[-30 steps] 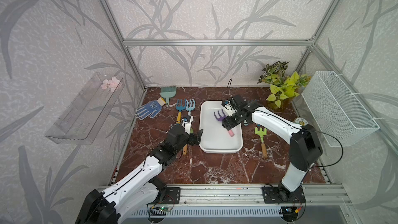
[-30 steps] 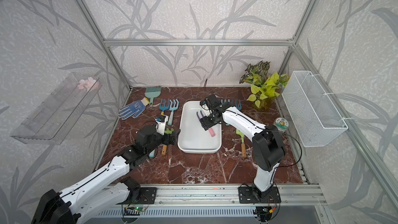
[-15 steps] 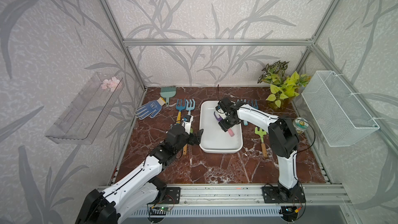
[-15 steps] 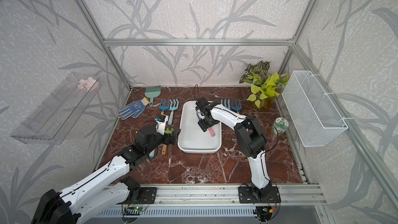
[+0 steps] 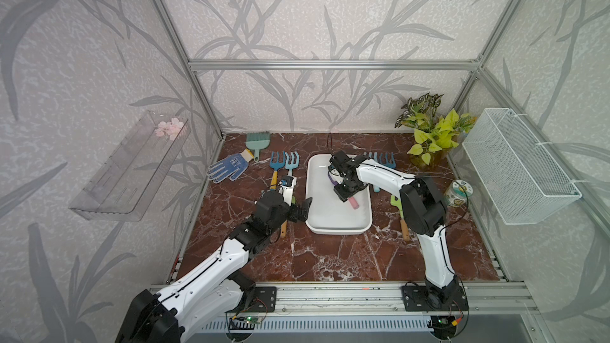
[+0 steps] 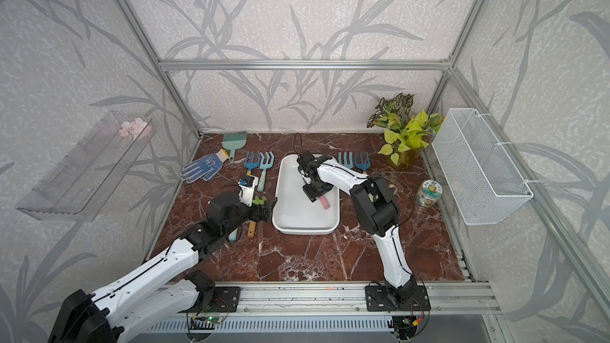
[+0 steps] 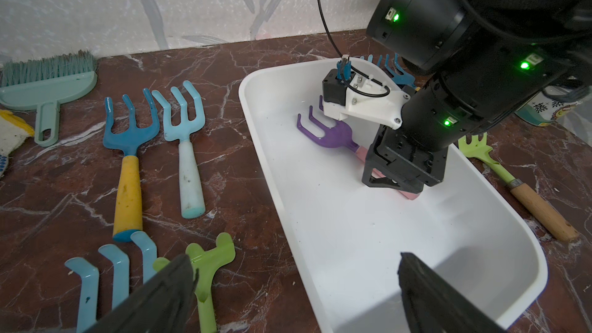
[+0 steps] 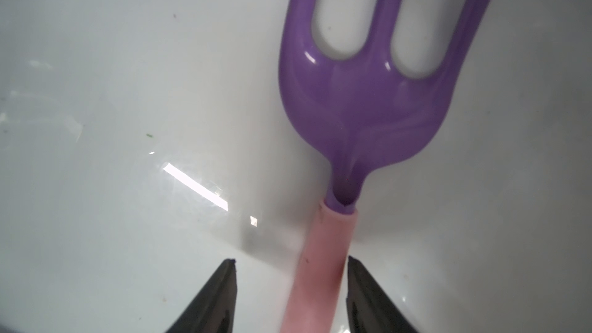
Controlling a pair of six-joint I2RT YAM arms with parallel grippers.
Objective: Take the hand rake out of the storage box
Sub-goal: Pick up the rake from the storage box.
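The hand rake (image 5: 331, 178) (image 8: 362, 100) has a purple head and a pink handle and lies flat in the white storage box (image 5: 336, 229) (image 6: 303, 229) (image 7: 352, 235). My right gripper (image 5: 345, 196) (image 6: 315, 197) (image 8: 291, 259) is down in the box and open, its jaws on either side of the pink handle. One finger is next to the handle and the other stands well apart from it. My left gripper (image 5: 305, 207) (image 7: 296, 257) is wide open and holds nothing. It sits at the box's near left corner, well above the rim.
Left of the box lie a yellow-handled blue rake (image 5: 275, 166), a pale blue rake (image 5: 290, 163), a glove (image 5: 227, 168) and a brush (image 5: 257, 141). To the right are a green rake (image 5: 399, 212), blue rakes (image 5: 383, 158), a plant (image 5: 429, 133), a tin (image 5: 457, 193) and a wire basket (image 5: 518, 166).
My right gripper's jaws have narrowed round the pink handle, and that arm's elbow has swung in towards the box. The left arm has not moved.
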